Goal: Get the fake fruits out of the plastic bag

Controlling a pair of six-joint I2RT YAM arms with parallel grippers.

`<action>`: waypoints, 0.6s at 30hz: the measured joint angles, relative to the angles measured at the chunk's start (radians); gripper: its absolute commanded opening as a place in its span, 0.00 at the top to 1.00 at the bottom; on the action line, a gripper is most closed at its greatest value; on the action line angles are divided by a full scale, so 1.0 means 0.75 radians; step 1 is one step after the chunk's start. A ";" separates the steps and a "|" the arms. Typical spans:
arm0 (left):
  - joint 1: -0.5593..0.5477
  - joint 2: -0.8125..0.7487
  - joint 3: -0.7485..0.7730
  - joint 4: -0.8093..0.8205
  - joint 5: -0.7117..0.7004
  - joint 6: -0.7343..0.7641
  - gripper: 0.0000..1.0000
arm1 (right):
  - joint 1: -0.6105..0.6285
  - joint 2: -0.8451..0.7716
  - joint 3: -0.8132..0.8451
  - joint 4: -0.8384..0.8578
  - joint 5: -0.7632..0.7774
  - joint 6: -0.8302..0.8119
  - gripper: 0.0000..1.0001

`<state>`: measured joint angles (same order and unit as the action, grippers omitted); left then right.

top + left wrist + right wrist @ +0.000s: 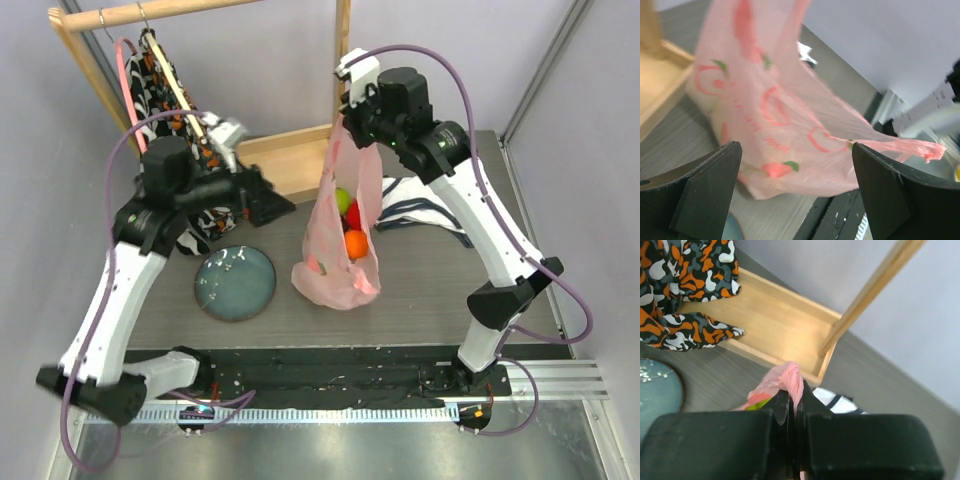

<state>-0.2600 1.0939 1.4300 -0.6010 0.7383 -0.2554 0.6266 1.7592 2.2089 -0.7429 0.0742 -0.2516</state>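
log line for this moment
right gripper: shut on plastic bag | left gripper: open, facing bag | fake fruits: inside bag

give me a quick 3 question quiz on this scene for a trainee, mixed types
1. True or false: the left gripper is shut on the plastic bag.
2. Which gripper pinches the top of the bag? A) left B) right C) neither
3. Fill in: the fruits showing through the bag are green, red and ____.
Key: 1 false, its jaws stand open. 2 B, the right gripper is closed on the bunched pink plastic. 3 orange.
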 measured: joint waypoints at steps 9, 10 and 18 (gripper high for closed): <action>-0.507 0.472 0.218 -0.109 -0.020 0.232 0.00 | -0.325 0.108 -0.080 -0.125 -0.225 0.250 0.99; -0.558 0.495 0.218 -0.121 -0.019 0.251 0.00 | -0.341 0.110 -0.097 -0.136 -0.238 0.257 0.99; -0.610 0.495 0.219 -0.126 -0.068 0.212 0.00 | -0.330 0.082 -0.250 -0.130 -0.314 0.304 0.99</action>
<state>-0.7174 1.4654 1.5944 -0.6956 0.6876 -0.0967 0.3790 1.8206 2.0216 -0.8406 -0.1616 -0.0238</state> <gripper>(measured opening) 0.996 0.033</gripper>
